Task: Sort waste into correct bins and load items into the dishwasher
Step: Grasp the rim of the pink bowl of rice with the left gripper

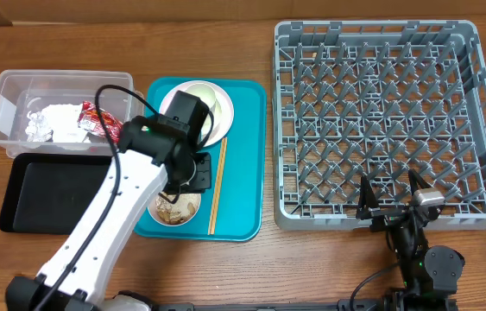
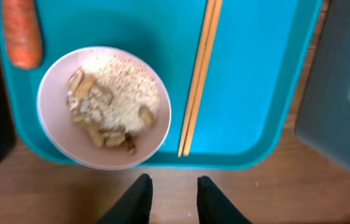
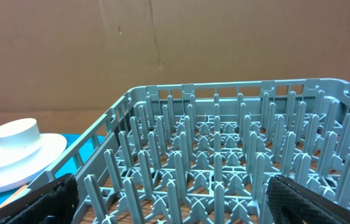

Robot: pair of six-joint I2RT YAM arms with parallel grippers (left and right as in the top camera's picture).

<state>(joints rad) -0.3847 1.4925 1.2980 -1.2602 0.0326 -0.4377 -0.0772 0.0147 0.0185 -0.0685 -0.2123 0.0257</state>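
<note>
The pink bowl (image 2: 103,106) of white rice and tan peanuts sits on the teal tray (image 2: 255,74), with an orange carrot (image 2: 22,31) to its upper left and wooden chopsticks (image 2: 199,74) to its right. My left gripper (image 2: 173,193) hovers over the teal tray, its jaws slightly open and nothing between them. A white plate (image 1: 221,121) carries a pale bowl (image 1: 201,93). The clear tub (image 1: 5,104) holds the crumpled napkin (image 1: 53,121) and the red wrapper (image 1: 96,117). My right gripper (image 1: 391,197) stands wide open at the front wall of the grey dish rack (image 1: 372,30).
The black tray (image 1: 48,194) lies in front of the clear tub, left of the teal tray. My left arm (image 1: 130,199) crosses over the black tray and the teal tray's left side. A cardboard wall (image 3: 162,43) stands behind the rack.
</note>
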